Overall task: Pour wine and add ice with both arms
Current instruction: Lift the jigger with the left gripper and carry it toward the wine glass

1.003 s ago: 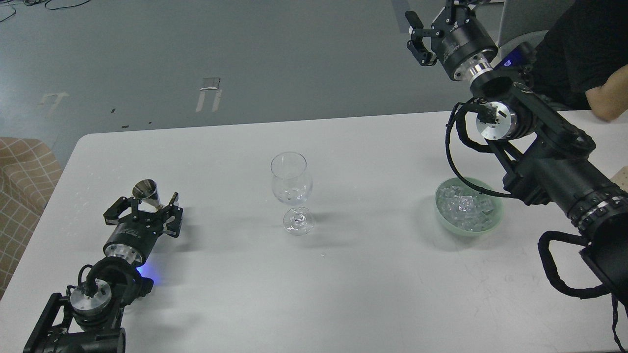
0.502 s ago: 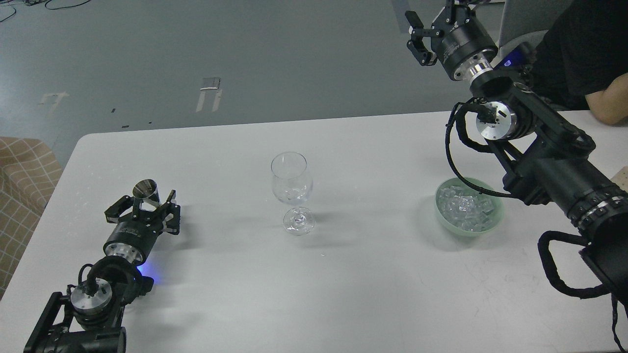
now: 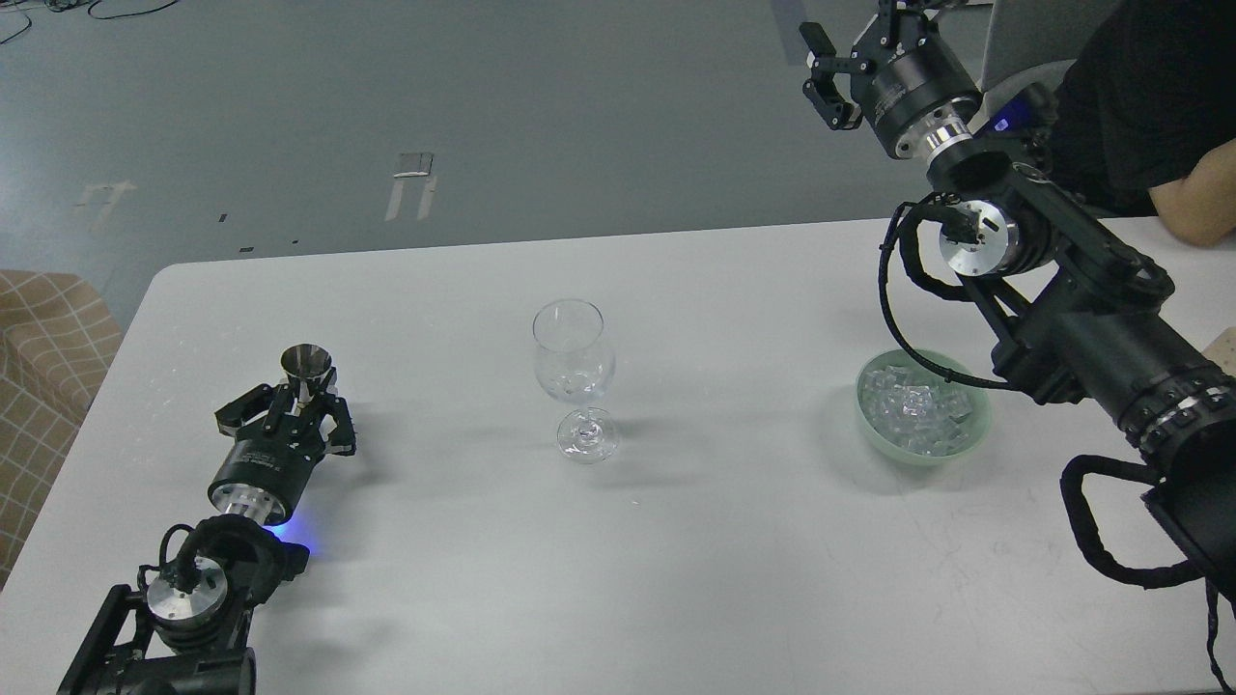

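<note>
The left tool (image 3: 294, 417) grips a steel jigger (image 3: 306, 372), long axis upright, mouth up, at nine o'clock of the wine glass (image 3: 575, 376). Ice (image 3: 915, 410) fills the green bowl (image 3: 977, 432) at three o'clock on the surface (image 3: 734, 579). The right tool (image 3: 850, 53) hangs spread, empty.

right gripper (image 3: 862, 43): upper finger cut by top edge
left arm (image 3: 169, 618): base cut by bottom edge
ice (image 3: 915, 410): cubes heaped together, not countable
metal cup (image 3: 305, 369): lower part hidden between left gripper (image 3: 290, 417) fingers
</note>
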Controlling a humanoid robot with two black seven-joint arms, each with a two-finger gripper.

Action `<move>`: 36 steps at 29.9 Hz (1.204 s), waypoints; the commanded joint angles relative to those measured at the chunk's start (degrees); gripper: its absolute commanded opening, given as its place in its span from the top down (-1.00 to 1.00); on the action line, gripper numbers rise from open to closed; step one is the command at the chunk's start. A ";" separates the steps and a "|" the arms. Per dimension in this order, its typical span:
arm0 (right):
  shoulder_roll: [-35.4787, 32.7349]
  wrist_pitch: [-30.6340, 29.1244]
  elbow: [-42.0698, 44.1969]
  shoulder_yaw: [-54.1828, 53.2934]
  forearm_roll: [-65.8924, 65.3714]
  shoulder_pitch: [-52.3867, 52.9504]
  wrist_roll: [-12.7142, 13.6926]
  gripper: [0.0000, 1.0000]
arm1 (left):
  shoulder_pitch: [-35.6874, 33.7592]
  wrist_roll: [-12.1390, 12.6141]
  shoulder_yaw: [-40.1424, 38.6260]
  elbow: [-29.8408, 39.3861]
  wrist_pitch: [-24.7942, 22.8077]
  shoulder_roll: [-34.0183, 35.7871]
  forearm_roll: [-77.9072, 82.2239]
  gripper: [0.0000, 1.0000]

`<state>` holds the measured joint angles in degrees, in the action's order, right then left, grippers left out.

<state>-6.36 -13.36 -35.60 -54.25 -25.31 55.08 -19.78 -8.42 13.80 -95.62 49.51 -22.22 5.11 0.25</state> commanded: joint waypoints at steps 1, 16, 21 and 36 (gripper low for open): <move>0.12 0.00 0.00 -0.07 0.00 0.21 0.01 -1.00 | 0.07 0.00 -0.01 -0.02 -0.11 -0.01 -0.08 0.63; 0.12 0.17 0.09 0.02 0.00 0.38 0.01 -1.00 | -3.53 -0.87 -0.01 0.15 -0.72 0.17 -0.78 0.91; 0.12 0.17 0.53 0.02 0.00 0.56 0.10 -1.00 | -5.29 -0.88 0.25 0.59 -0.37 0.34 -0.52 1.00; 0.12 1.05 0.53 0.02 0.00 0.47 0.10 -1.00 | -4.07 0.79 6.40 16.03 5.68 3.15 0.28 1.00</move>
<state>-6.24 -12.31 -35.06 -54.19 -25.31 55.56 -19.69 -13.52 14.40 -91.05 60.09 -19.32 7.63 0.49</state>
